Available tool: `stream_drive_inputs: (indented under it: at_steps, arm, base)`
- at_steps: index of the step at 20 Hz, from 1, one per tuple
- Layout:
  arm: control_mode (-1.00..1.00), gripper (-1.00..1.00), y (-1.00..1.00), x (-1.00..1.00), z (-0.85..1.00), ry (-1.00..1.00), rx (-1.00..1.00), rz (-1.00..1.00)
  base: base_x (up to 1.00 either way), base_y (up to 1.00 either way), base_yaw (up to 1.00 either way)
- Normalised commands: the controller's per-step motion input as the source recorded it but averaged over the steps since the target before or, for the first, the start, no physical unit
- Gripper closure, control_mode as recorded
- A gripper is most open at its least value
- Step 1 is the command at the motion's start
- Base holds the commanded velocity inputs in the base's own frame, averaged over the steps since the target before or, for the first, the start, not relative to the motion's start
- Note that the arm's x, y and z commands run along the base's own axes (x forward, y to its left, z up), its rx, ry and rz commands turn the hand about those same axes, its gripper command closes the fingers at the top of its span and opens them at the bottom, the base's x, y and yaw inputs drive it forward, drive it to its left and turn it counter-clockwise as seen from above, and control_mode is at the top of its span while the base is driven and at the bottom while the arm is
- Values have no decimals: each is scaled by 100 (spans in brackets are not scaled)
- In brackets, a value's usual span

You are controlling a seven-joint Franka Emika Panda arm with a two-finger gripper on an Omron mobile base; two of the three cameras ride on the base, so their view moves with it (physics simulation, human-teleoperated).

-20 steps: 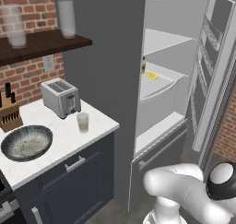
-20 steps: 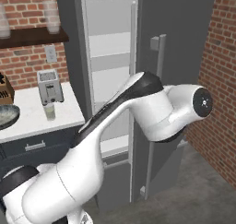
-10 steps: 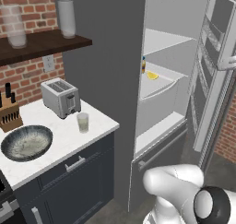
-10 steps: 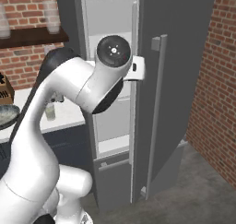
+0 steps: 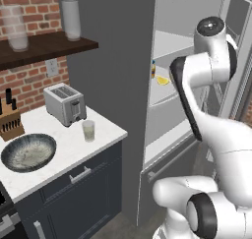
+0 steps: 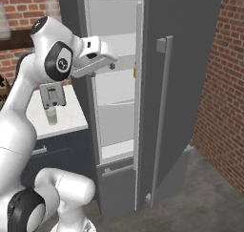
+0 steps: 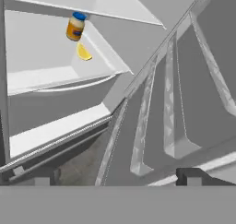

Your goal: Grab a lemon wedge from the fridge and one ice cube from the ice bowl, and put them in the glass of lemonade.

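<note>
On the counter at the far left, the ice bowl is sitting near the knife block, with the toaster behind and the glass of lemonade standing just in front of the toaster. Further right, the fridge is standing with its door swung wide, and the lemon wedge is lying on an upper shelf just beside the small orange jar. At the fridge opening, the gripper is hovering with its fingers spread wide, grasping nothing, well apart from the wedge.
</note>
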Motion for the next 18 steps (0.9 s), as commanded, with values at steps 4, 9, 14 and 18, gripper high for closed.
stream_drive_inputs:
  at_steps: [4, 9, 14, 18]
  arm:
    - [-100, -100, 3, 71, 0, 40, -30, -38]
    - [-100, -100, -20, 6, -28, -1, -3, -18]
    - [-100, -100, -37, 14, -35, -7, 0, -10]
    - [-100, -100, -49, 13, -21, -5, 0, -8]
  base:
    - [0, 0, 0]
    - [0, 0, 0]
    - [0, 0, 0]
    - [0, 0, 0]
